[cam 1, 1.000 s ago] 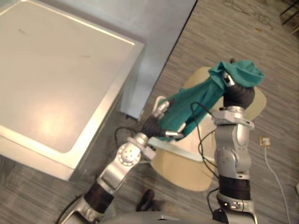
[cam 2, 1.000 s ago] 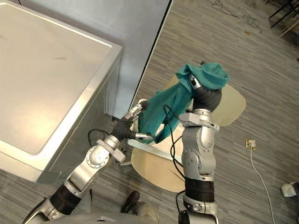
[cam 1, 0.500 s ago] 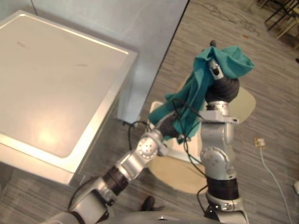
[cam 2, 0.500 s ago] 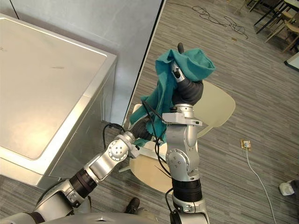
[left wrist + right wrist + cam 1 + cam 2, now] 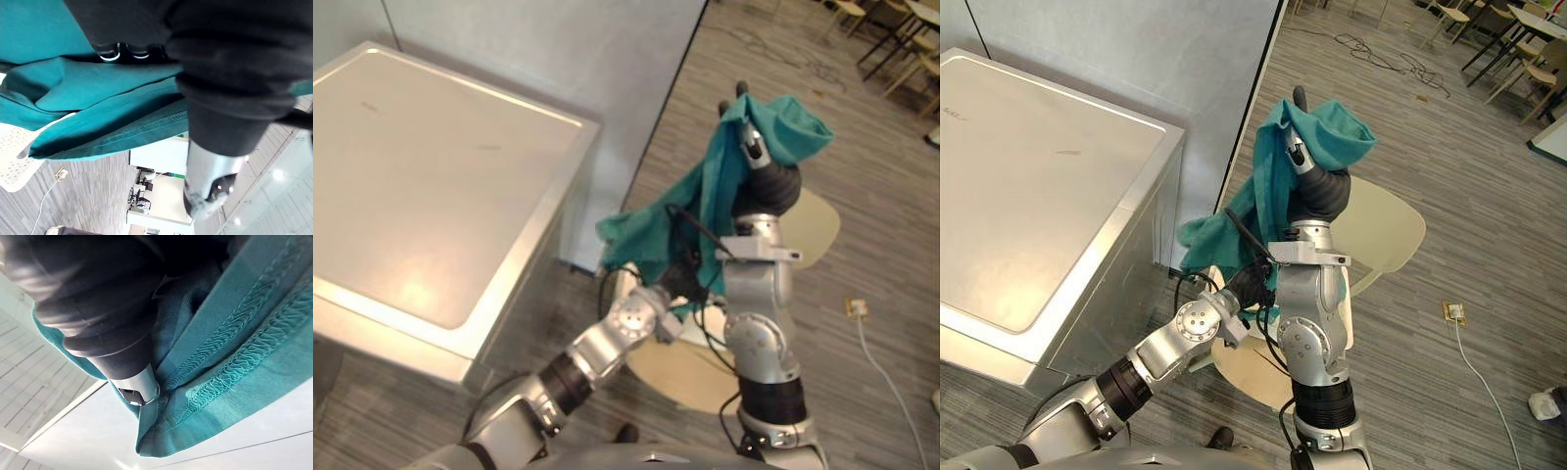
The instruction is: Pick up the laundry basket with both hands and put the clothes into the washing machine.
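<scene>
Plain teal cloth (image 5: 720,191) over the right hand (image 5: 752,152) — below it a beige chair (image 5: 815,223), grey streaked floor (image 5: 862,127), silver-grey washing machine (image 5: 431,186).

right hand (image 5: 750,147): largely under teal cloth (image 5: 715,201) | left hand (image 5: 678,280): partly behind it | washing machine (image 5: 440,186): cropped at left edge

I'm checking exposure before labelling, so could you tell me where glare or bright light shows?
Left eye view: a soft glare patch on the washing machine top, towards its near edge. Left wrist view: bright ceiling lights past the teal garment.
</scene>
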Available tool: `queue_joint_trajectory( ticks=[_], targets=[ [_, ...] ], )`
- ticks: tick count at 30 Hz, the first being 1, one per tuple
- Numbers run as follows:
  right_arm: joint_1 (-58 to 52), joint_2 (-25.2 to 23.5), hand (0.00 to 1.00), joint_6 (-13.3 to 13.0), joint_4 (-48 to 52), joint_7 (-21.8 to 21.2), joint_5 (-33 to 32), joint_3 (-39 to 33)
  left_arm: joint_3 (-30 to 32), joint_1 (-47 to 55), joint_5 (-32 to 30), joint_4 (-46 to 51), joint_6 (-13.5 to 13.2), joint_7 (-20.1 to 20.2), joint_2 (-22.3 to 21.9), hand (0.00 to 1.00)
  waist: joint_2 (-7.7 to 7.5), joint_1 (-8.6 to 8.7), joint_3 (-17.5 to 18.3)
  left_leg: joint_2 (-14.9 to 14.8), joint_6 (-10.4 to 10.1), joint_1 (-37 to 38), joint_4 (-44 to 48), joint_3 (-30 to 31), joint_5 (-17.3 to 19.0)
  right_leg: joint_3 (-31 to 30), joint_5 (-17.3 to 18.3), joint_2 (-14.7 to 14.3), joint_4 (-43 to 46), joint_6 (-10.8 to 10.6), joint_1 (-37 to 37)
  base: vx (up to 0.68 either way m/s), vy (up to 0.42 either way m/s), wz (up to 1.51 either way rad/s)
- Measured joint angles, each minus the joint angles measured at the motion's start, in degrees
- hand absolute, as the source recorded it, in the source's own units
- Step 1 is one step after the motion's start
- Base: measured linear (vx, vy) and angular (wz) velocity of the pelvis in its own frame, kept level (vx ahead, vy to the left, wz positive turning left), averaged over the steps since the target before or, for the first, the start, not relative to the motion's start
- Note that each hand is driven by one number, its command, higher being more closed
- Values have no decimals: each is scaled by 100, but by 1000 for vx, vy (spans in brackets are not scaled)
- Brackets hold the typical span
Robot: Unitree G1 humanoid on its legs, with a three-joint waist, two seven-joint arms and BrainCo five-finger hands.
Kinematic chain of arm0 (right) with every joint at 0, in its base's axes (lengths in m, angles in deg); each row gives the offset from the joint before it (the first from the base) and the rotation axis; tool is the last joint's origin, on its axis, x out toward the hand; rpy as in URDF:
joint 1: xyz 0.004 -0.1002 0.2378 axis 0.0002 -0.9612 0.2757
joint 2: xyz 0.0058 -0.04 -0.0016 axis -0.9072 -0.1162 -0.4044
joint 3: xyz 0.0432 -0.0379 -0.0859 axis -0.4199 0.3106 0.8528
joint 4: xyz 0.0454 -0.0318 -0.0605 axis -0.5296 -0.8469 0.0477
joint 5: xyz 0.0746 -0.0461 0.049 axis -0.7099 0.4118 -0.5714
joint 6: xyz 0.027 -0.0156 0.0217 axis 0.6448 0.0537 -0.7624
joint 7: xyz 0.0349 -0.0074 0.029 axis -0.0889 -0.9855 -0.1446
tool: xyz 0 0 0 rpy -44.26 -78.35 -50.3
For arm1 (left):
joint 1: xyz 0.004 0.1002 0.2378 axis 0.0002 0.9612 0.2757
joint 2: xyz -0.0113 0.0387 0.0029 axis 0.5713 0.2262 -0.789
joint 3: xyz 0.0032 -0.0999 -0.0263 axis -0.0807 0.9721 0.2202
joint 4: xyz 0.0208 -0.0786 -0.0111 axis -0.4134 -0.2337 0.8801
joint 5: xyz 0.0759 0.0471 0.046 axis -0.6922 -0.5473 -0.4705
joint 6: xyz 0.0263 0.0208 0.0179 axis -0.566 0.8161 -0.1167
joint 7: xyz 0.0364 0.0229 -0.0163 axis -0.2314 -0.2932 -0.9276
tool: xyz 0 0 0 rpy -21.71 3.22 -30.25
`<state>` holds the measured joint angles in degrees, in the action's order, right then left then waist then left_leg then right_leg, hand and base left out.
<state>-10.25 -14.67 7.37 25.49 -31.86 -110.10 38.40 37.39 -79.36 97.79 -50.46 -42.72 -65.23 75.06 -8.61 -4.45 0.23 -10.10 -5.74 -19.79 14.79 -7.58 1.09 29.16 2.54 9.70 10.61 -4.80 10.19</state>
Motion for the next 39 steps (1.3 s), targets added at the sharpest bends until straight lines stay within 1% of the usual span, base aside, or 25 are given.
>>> queue_joint_trajectory(
  ticks=[2, 4, 7, 9, 10, 14, 15, 18, 21, 22, 26, 27, 29, 31, 35, 39],
  targets=[
    [0, -2, 100, 0, 0, 8, -2, 23, 212, -19, 0, -227, 73, -252, -169, 0, 2, -1, 3, 9, 0, 0, 0, 0, 0, 0, -8, 2, -15, -10, -9, 0, 0, 0],
    [1, -3, 100, -1, 0, 16, -5, 85, 294, -34, 1, -252, 127, -370, -184, 0, 3, 1, 3, 10, 1, 0, 0, -1, 0, 0, -9, 2, -24, -11, -14, 0, 0, 0],
    [1, -48, 100, -4, 58, 30, -13, 242, 389, -110, -2, -423, 142, -518, -296, 0, 5, -5, 12, 12, 0, 0, -1, 6, 0, 5, -10, 1, -37, -12, -29, 0, 7, 1],
    [1, -193, 100, -13, 175, 46, -10, 244, 370, -119, 4, -423, 141, -524, -336, 0, 5, -5, 16, 16, 1, 1, -2, 16, -1, 12, -10, 2, -40, -13, -37, 0, 0, 0],
    [0, -281, 100, -62, 185, 68, -7, 263, 366, -124, 75, -423, 141, -526, -339, 0, 2, 12, 47, 17, 1, 2, -2, 30, -1, 14, -11, 2, -44, -13, -40, 0, 0, 0],
    [-8, -352, 100, -124, 185, 166, -6, 451, 340, -147, 362, -423, 139, -649, -356, 0, 11, 74, 147, 38, 4, 82, -33, 54, -3, 36, -22, 8, -87, -32, -142, -2, 19, 4],
    [-9, -456, 100, -217, 185, 257, -6, 580, 321, -189, 453, -423, 133, -777, -383, 0, 5, 110, 157, 57, 23, 164, -90, 73, -17, 109, -31, 11, -129, -46, -232, -26, 17, 8],
    [-11, -511, 100, -340, 186, 293, -8, 730, 334, -286, 496, -423, 126, -944, -460, 0, 1, 114, 162, 68, 48, 176, -132, 45, -42, 124, -40, 22, -138, -55, -232, -22, 14, 3],
    [-13, -563, 100, -384, 186, 296, -21, 928, 332, -356, 494, -423, 120, -1076, -515, 0, 1, 129, 162, 73, 58, 191, -189, -3, -77, 117, -55, 34, -138, -54, -209, -25, 34, -3],
    [-23, -570, 100, -433, 186, 342, -57, 1018, 331, -372, 466, -423, 120, -1232, -528, 0, 1, 137, 162, 71, 56, 192, -189, -10, -79, 114, -59, 33, -138, -52, -204, 0, 0, 0],
    [-52, -621, 100, -527, 186, 407, -86, 1203, 382, -449, 420, -526, 109, -1514, -579, 0, 1, 165, 162, 71, 56, 193, -189, -28, -79, 103, -62, 33, -144, -54, -200, 0, 0, 0],
    [-53, -619, 100, -567, 186, 421, -124, 1238, 386, -469, 421, -577, 95, -1531, -590, 100, 1, 168, 161, 71, 56, 195, -189, -31, -79, 101, -62, 33, -145, -54, -200, 0, 0, 0],
    [-59, -633, 100, -625, 186, 531, -175, 1363, 390, -499, 439, -644, 91, -1640, -604, 100, 1, 186, 161, 70, 56, 197, -190, -36, -79, 98, -63, 33, -149, -54, -200, 0, 0, 0],
    [-58, -644, 100, -646, 186, 545, -173, 1449, 397, -500, 487, -647, 91, -1665, -603, 100, 1, 209, 162, 70, 56, 200, -191, -39, -79, 95, -63, 33, -151, -54, -200, 0, 0, 0],
    [-67, -680, 100, -701, 186, 741, -170, 1749, 437, -501, 760, -647, 89, -1753, -603, 100, 1, 245, 161, 59, 57, 262, -209, -109, -77, -16, -77, 28, -154, -56, -200, -9, 20, -7],
    [-174, -678, 100, -701, 192, 740, -163, 1917, 599, -506, 888, -647, 62, -1894, -602, 100, 1, 291, 161, 48, 69, 292, -217, -176, -69, -40, -104, 26, -182, -52, -194, -21, 19, -8]
  ],
)
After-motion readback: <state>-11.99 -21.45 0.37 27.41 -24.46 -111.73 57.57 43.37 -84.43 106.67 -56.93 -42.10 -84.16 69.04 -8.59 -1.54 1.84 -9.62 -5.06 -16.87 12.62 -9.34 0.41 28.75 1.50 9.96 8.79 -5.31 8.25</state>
